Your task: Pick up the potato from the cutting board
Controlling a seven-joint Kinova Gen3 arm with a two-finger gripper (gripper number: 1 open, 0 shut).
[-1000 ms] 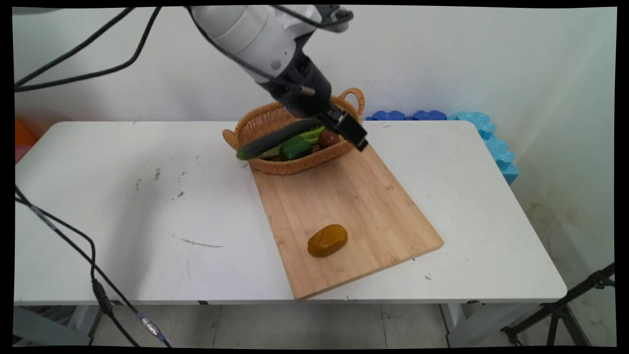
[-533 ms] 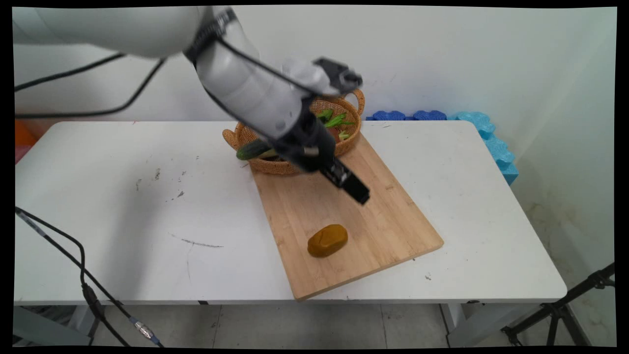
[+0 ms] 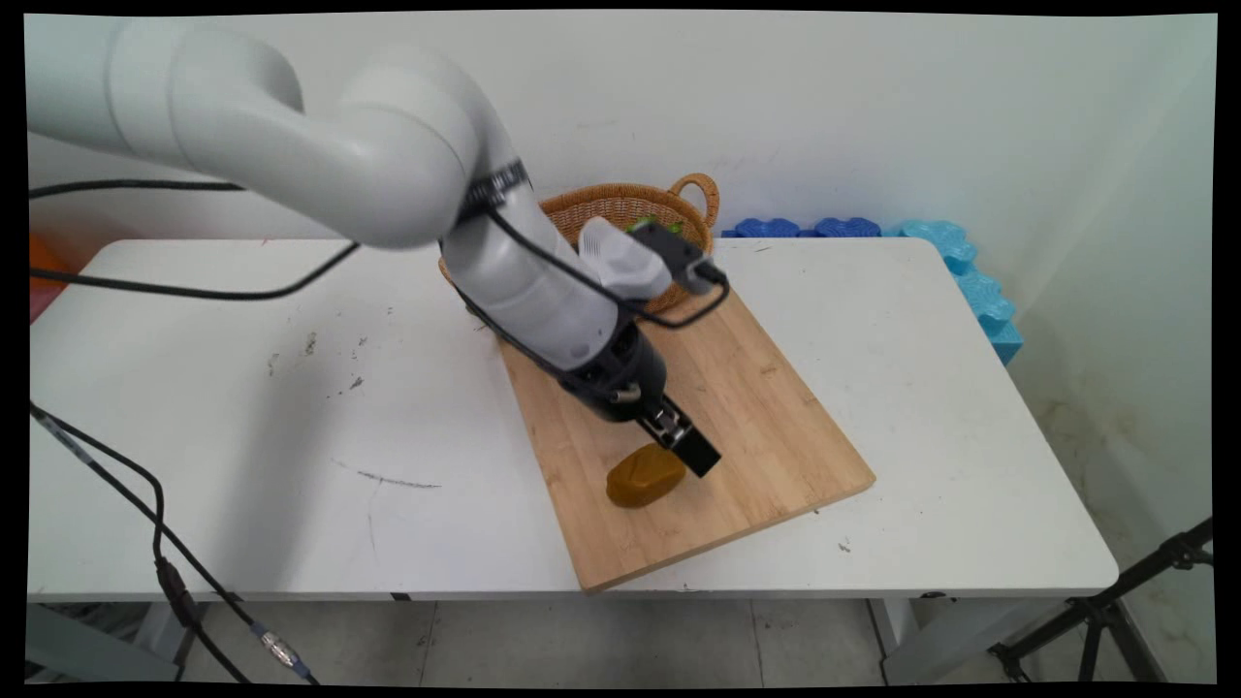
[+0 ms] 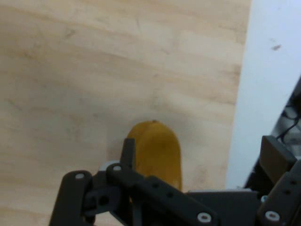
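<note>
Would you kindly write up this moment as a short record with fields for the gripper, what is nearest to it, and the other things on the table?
gripper: black two-finger gripper, low over the board, its fingers apart in the hand view
nearest thing: brown-yellow potato, lying on the board just beside the fingertips
support: wooden cutting board, flat on the white table
behind: wicker basket at the board's far end, largely hidden by the arm
beyond the table: blue foam pieces by the wall

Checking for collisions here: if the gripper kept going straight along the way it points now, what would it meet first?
Most likely the brown potato-like lump lying on the wooden cutting board: the gripper points down at it from just above. How much gap remains is hard to judge.
</note>
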